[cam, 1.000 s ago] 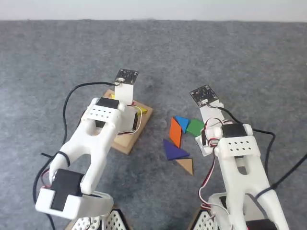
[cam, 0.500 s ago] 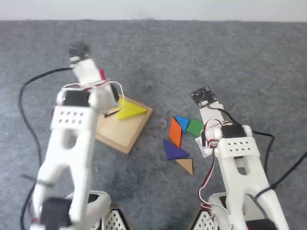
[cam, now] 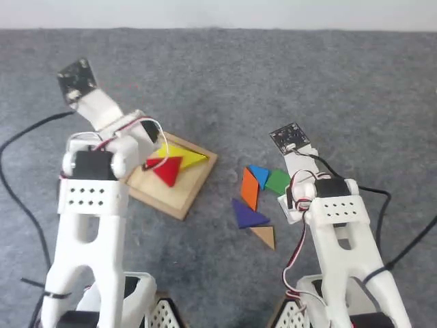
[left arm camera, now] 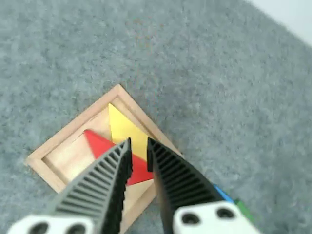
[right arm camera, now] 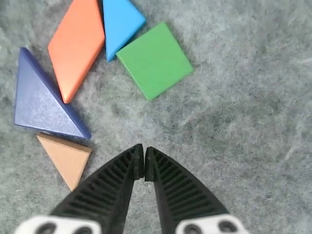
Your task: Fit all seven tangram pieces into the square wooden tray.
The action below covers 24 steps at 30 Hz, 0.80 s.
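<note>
Yellow triangle (cam: pixel 183 156) is seated in the wooden tray (cam: pixel 179 199). Five others lie on the carpet (cam: pixel 307 82) near the right gripper (right arm camera: pixel 144 154), its fingers pressed together. The left gripper (left arm camera: pixel 138 146) is held above the tray, fingers closed on the red triangle. Risk: the seated triangle could be nudged askew, which would block later fits.

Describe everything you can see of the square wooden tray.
The wooden tray is a shallow square of pale, unpainted-looking wood: a raised rim around a flat recess. It lies flat on the grey carpet, turned corner-on in the high view, to the left of the loose pieces. A yellow triangle lies inside, partly hidden by a red triangle held over it; the remaining recess is bare wood. The left arm hides one corner, and the left gripper hangs over it, closed on the red triangle.
</note>
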{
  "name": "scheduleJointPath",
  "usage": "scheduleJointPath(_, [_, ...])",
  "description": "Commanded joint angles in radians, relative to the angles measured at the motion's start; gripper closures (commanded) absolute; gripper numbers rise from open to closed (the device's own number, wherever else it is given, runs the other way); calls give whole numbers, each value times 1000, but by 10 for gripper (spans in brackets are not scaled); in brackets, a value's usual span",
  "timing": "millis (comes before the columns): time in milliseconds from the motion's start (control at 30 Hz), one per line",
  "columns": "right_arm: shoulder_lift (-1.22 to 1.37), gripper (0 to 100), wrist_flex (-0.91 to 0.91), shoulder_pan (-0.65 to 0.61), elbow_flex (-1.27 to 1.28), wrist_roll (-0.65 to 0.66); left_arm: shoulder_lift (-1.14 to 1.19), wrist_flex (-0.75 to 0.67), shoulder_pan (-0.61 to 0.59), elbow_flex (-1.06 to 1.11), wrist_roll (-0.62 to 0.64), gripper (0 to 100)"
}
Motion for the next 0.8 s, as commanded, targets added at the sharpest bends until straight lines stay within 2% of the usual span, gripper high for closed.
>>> scheduleJointPath(0, [-18,991,-15,-5,-6,-8,-29,-54,8,27,-18,956])
scheduleJointPath(133, [-18,991,-16,-5,-6,-8,-28,-57,-64,30,-18,954])
scheduleJointPath(267, [-18,991,-16,-5,-6,-8,-21,-83,-14,105,-40,923])
scheduleJointPath(400, [-18,991,-10,-4,-3,-8,-23,-87,-6,171,-236,928])
scheduleJointPath(533, [-18,991,-16,-4,5,-8,-23,-12,-91,174,-382,925])
scheduleJointPath(700, [-28,991,-7,-10,-2,-8,-20,-6,-180,225,-589,925])
scheduleJointPath(767, [-25,991,13,-50,-29,-28,-20,-18,-212,245,-661,924])
